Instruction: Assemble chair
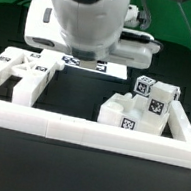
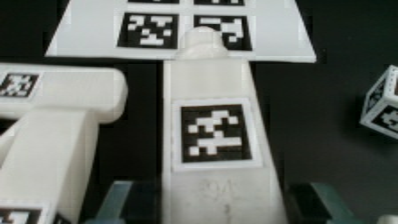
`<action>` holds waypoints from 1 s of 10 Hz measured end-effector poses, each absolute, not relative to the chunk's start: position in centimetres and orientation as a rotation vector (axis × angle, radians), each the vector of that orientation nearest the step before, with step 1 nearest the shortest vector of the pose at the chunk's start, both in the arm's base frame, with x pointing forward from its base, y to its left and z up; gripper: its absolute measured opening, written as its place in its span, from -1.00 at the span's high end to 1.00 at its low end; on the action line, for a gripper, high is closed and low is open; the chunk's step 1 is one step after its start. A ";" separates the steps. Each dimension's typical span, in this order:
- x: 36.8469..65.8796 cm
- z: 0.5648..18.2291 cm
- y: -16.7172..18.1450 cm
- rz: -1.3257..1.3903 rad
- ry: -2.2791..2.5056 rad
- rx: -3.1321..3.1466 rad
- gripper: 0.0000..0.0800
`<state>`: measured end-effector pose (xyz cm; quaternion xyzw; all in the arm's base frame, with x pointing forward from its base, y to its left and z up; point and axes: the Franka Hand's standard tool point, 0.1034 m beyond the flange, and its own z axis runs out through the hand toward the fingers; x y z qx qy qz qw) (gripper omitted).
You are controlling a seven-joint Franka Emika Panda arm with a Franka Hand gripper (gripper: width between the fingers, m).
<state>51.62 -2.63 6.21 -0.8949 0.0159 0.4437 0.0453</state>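
White tagged bar (image 2: 222,140) in the narrow hand (image 2: 217,203).
Only the wrist view shows fingers (image 2: 121,200) gripping it; the exterior view shows slabs (image 1: 21,75) and cubes (image 1: 151,93).

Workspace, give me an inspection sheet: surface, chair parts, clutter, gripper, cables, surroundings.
Surface: black table, edged by a white rail; marker board lies flat.
Job's things: white bar at the gripper; slab parts at the exterior view's left; tagged blocks at its right.
Clutter: nothing seen.
Grippers: gripper appears closed on the white bar, fingers either side.
Cables: some along the robot arm, at the exterior view's top right.
Surroundings: green backdrop behind.
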 end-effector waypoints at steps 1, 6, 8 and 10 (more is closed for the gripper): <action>51.8 6.1 -2.7 1.342 0.048 -2.741 0.28; 53.9 8.6 -1.9 1.131 0.196 -2.835 0.28; 55.7 8.2 -2.0 0.827 0.200 -2.952 0.28; 55.2 8.4 -1.9 0.664 0.250 -2.988 0.28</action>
